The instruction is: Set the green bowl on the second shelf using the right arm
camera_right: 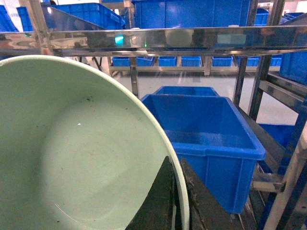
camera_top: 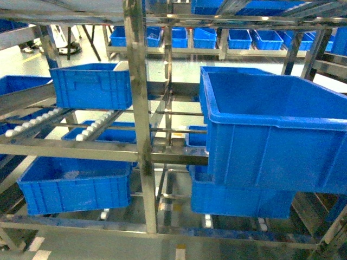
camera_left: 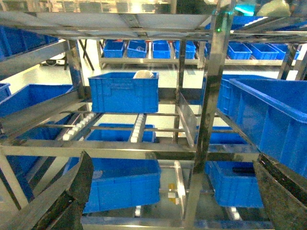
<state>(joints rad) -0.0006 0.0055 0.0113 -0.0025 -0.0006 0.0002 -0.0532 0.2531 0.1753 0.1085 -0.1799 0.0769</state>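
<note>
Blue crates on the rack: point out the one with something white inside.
The crate at the back left on the roller shelf; a white domed object shows above its rim. No other crate shows one.

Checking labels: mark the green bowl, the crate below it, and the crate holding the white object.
Pale mint-green round bowl (camera_right: 72,153): right wrist view, inner wall.
Large blue plastic crate (camera_right: 201,129): right wrist view, interior.
Blue plastic crate with white domed object (camera_left: 123,92): left wrist view, front wall.

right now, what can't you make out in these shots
- Green bowl: right wrist view only, cut off by the left and bottom edges; absent from the head view.
- Right gripper: fingers pinch the bowl's rim, the rest out of frame.
- Left gripper: only dark finger edges at the bottom corners.
- White object in the far blue crate: mostly hidden by its wall.
</note>
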